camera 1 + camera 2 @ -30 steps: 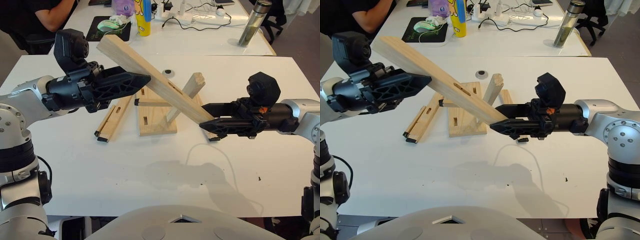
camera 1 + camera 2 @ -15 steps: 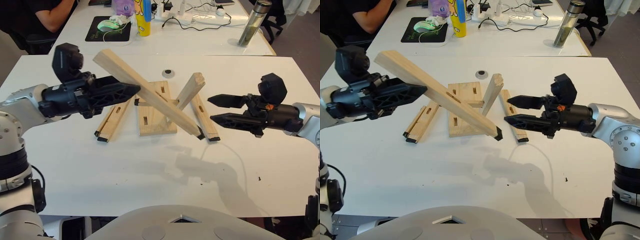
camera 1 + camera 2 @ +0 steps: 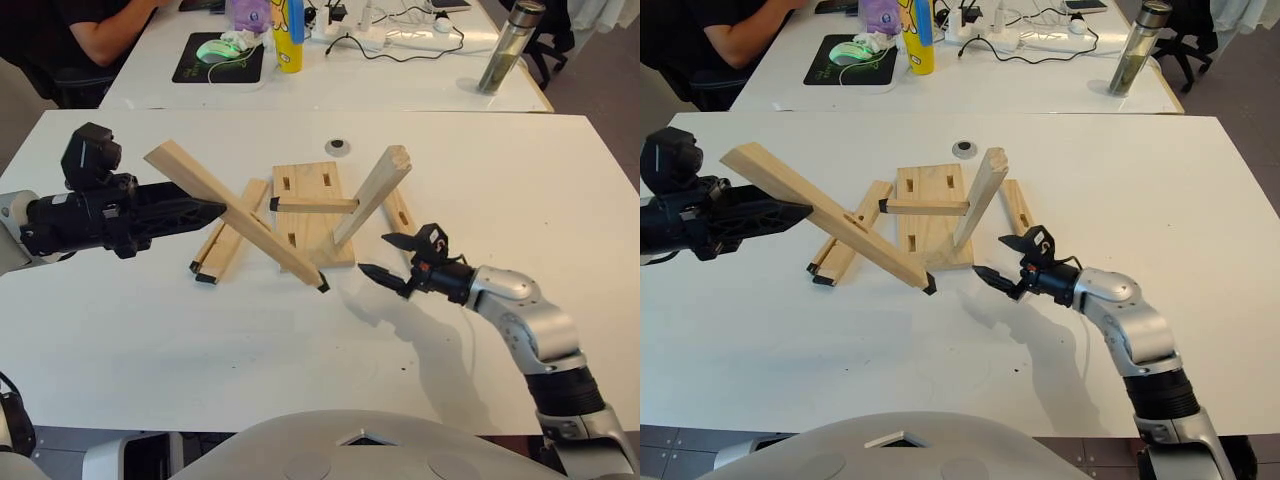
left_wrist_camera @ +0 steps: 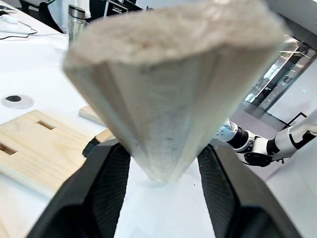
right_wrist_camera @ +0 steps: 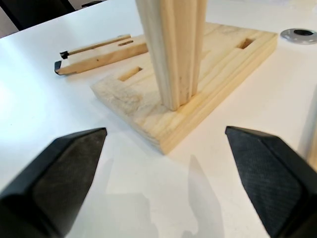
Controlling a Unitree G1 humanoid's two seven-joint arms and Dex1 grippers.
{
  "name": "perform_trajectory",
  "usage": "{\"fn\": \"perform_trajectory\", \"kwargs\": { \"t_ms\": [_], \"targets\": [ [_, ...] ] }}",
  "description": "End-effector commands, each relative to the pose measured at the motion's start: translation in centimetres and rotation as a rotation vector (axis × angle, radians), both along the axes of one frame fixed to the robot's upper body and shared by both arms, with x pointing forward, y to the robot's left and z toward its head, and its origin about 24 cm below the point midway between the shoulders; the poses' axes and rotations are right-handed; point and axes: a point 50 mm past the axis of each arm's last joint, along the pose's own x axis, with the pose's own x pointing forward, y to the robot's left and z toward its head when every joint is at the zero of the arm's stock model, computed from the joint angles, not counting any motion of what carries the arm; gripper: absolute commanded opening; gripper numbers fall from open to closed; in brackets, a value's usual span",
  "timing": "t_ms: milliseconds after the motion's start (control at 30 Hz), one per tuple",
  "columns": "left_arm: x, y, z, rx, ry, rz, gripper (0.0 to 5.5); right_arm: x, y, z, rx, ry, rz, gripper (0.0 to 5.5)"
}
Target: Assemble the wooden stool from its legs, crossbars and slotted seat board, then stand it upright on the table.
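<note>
Gripping tilted leg [image 3: 250,225] w/ left end effector [image 3: 212,209], right end effector [image 3: 374,254] spread wide, just beside seat board [image 3: 303,180]

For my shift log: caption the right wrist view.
Open right gripper faces the slotted seat board, one leg rising from it.

An office-style workspace is indicated: a white work table [image 3: 180,340] is backed by a second white desk [image 3: 400,85] on which desk clutter is laid out. This includes a black rectangular mouse mat [image 3: 190,70], a pale green computer mouse [image 3: 216,47], a white power strip with trailing black cables [image 3: 395,40] and a tall steel drinks bottle [image 3: 508,47].
</note>
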Motion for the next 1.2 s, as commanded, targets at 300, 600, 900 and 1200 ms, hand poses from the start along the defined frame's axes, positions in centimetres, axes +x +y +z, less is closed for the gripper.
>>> {"fn": "perform_trajectory", "kwargs": {
  "t_ms": [300,600,900,1200],
  "targets": [
    [1.5,1.5,-2.8,-0.055,0.043,0.091,2.07,2.1,3.0,-2.6,-0.059,-0.055,-0.136,4.44],
    [1.4,1.9,-3.3,-0.027,0.018,0.127,2.07,4.5,-0.6,-0.4,-0.176,-0.195,-0.244,4.44],
    [2.3,2.0,-3.6,0.014,-0.069,0.249,2.07,2.5,-0.8,-0.7,-0.036,-0.067,-0.222,4.06],
    [3.6,3.2,-2.6,0.035,-0.157,0.356,2.07,-0.9,2.8,-0.1,0.236,0.085,-0.095,2.57]
  ]
}}
